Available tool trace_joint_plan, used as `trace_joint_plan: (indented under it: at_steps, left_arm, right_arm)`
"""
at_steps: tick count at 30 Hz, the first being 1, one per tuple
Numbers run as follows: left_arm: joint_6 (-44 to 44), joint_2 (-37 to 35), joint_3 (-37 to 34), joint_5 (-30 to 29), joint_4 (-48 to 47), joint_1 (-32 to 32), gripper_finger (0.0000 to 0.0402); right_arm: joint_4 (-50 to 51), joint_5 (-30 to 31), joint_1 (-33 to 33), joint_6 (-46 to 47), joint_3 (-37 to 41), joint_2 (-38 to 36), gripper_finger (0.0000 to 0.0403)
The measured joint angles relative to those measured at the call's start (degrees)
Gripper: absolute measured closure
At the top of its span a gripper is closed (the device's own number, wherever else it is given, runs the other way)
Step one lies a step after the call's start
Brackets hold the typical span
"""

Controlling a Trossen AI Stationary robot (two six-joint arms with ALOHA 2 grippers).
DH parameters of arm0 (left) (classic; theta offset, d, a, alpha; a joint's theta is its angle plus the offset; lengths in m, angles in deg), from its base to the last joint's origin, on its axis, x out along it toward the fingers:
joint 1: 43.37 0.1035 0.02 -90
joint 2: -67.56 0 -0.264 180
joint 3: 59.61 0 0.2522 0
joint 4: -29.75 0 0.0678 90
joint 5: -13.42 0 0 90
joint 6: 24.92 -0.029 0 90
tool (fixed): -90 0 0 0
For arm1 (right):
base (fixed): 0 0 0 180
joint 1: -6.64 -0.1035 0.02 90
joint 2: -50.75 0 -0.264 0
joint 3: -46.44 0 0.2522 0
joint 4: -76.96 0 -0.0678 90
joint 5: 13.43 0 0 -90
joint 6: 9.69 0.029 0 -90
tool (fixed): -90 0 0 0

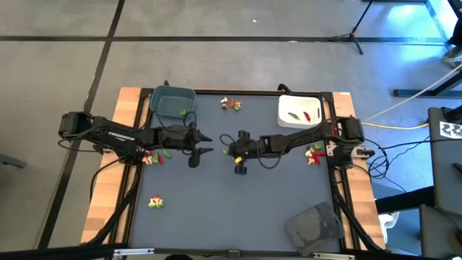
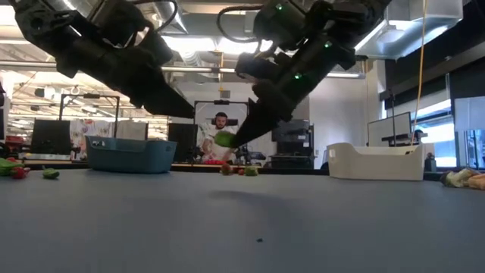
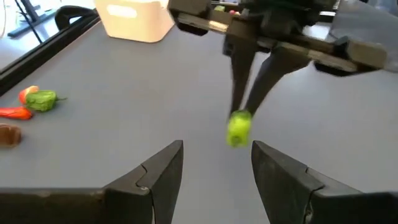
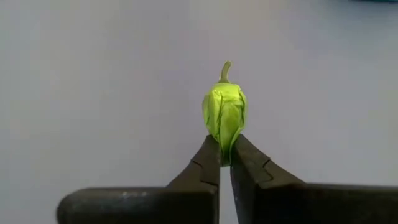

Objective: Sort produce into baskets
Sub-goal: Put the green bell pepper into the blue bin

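Note:
My right gripper (image 4: 225,157) is shut on a small yellow-green toy pepper (image 4: 224,111), a piece of the produce, above the table's middle (image 1: 226,152). My left gripper (image 3: 217,155) stands open just left of it (image 1: 206,144), its fingers pointing at the pepper (image 3: 238,127) with nothing between them. The blue-grey basket (image 1: 173,101) stands at the far left and the white basket (image 1: 299,110) at the far right with produce inside. The dark grey basket (image 1: 314,227) sits at the near right corner. My right gripper pinches the pepper's blunt end (image 4: 225,144), opposite the stem, between its two fingertips (image 4: 210,163). The fingers slant down from the table's right side. The pepper sticks out beyond the tips, stem (image 4: 225,70) pointing away from the gripper, lifted clear of the table (image 2: 224,139).
Small heaps of produce (image 1: 315,155) lie at the far middle (image 1: 231,104), under the left arm (image 1: 153,157), at the near left (image 1: 156,203) and beside the right arm. Bare grey table top lies in the near middle (image 1: 238,209). A person shows in the room beyond (image 2: 220,121).

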Motion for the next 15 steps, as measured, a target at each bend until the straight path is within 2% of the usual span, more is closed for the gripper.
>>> trace_joint_plan:
  at_steps: [8, 15]
  left_arm:
    - [-3.43, 0.00, 0.00, 0.11, 1.27, -0.72, 0.0195]
    - [-8.67, 1.31, 0.02, -1.75, 5.38, -0.68, 0.0199]
  right_arm:
    - [-6.66, -0.43, 2.28, 2.49, 0.00, 0.03, 0.0392]
    - [-13.76, -2.78, 2.22, 1.97, 0.00, 0.03, 0.0386]
